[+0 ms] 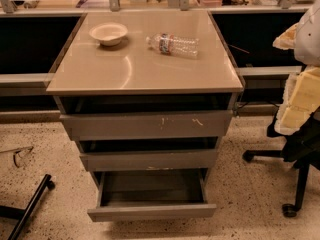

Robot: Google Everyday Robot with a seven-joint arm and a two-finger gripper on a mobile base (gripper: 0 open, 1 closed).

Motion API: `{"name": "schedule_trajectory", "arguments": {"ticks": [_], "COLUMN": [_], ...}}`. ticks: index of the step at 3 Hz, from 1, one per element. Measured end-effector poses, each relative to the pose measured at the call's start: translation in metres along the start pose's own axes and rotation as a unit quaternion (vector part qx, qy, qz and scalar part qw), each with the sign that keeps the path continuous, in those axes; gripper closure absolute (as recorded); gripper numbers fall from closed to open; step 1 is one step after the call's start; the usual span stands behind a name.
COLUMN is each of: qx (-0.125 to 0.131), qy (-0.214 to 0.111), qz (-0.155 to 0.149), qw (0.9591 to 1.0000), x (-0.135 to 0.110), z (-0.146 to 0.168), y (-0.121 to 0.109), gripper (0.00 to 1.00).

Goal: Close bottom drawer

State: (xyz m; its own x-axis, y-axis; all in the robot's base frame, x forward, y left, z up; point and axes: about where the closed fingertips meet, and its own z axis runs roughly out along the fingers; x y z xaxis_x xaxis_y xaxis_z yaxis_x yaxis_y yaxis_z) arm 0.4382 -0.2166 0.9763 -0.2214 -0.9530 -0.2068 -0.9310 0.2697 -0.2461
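The bottom drawer is the lowest of three grey drawers in the cabinet. It is pulled far out toward me, and its inside is empty. Its front is plain, with no handle. The middle drawer above it stands slightly out. The top drawer has a taller front with white scratch marks. My gripper is in view. A pale rounded shape shows at the right edge, and it is part of my arm.
A white bowl and a plastic water bottle lying on its side rest on the cabinet top. An office chair stands close on the right. A black bar lies on the floor at the left.
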Motion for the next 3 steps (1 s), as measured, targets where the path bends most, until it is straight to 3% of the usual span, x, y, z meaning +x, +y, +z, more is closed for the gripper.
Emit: {"name": "schedule_trajectory", "arguments": {"ticks": [1, 2, 3], "qx": [0.0, -0.018, -0.073], "qy": [0.0, -0.019, -0.083], "qz": [0.0, 0.003, 0.025], "qw": [1.0, 0.9997, 0.9936], "x": [0.0, -0.002, 0.0], "z": [0.0, 0.029, 0.112], "y": [0.0, 0.01, 0.043], "gripper": [0.0, 0.0, 0.0]}}
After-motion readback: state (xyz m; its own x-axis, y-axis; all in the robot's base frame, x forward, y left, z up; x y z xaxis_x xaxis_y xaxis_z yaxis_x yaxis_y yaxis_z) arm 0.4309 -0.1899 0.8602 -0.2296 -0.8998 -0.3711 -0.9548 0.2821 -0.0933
